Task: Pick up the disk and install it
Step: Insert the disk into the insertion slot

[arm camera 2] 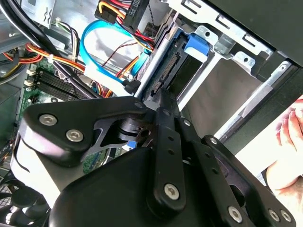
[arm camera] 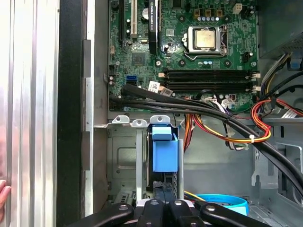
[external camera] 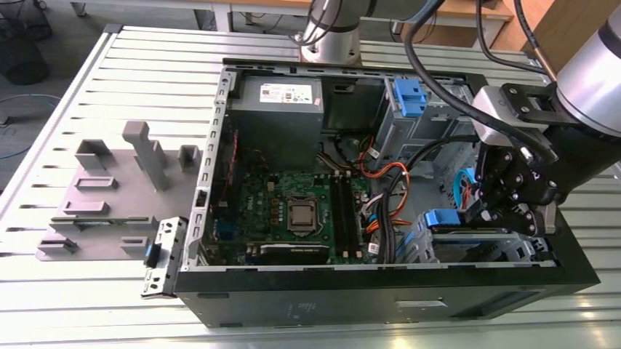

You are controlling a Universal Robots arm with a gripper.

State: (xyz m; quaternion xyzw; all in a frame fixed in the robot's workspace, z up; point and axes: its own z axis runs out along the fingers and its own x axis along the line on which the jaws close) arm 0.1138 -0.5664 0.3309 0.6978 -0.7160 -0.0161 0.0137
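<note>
My fingers [arm camera 2: 163, 137] are matt black metal with shiny steel screw heads. The disk [arm camera 2: 169, 71] wears a smooth blue plastic rail [arm camera: 164, 153] and sits inside a cage [arm camera: 124, 158] of dull grey sheet metal. The case [external camera: 388, 294] is matt black. The table [external camera: 116, 65] is ribbed, bright brushed metal.

Bright light is glaring off the slatted worktop [external camera: 78, 291] at its near edge; the computer case [external camera: 388, 294] is shading its own interior.

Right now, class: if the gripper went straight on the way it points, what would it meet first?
The disk, standing on edge in the drive cage directly ahead of the gripper; it looks close or touching, though depth is unclear.
</note>
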